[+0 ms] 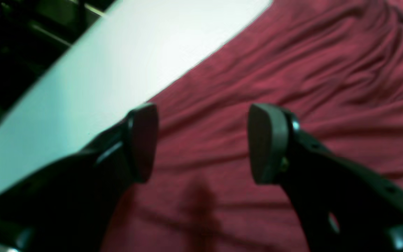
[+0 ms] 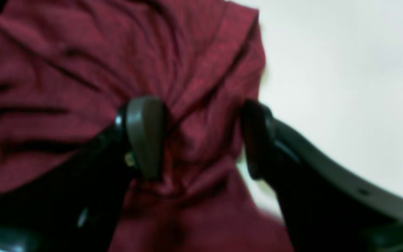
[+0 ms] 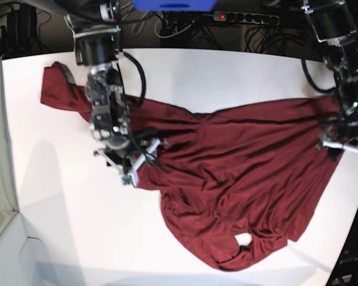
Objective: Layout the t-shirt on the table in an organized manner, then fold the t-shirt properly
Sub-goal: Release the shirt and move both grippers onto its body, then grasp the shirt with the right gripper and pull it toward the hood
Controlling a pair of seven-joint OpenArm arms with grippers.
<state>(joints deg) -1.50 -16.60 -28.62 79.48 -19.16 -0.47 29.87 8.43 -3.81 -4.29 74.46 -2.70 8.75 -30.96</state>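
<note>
Plain maroon t-shirt (no print), white table, black grippers

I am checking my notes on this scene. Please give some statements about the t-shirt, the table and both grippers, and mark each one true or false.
1. The t-shirt is neatly folded into a small rectangle. False: it lies spread out and wrinkled.
2. The left gripper is open above the fabric, with nothing between its pads. True.
3. The table is white. True.
4. The right gripper hangs over bare table, away from the shirt. False: bunched fabric sits between its fingers.
5. The t-shirt is blue with a printed picture. False: it is plain dark red.
</note>
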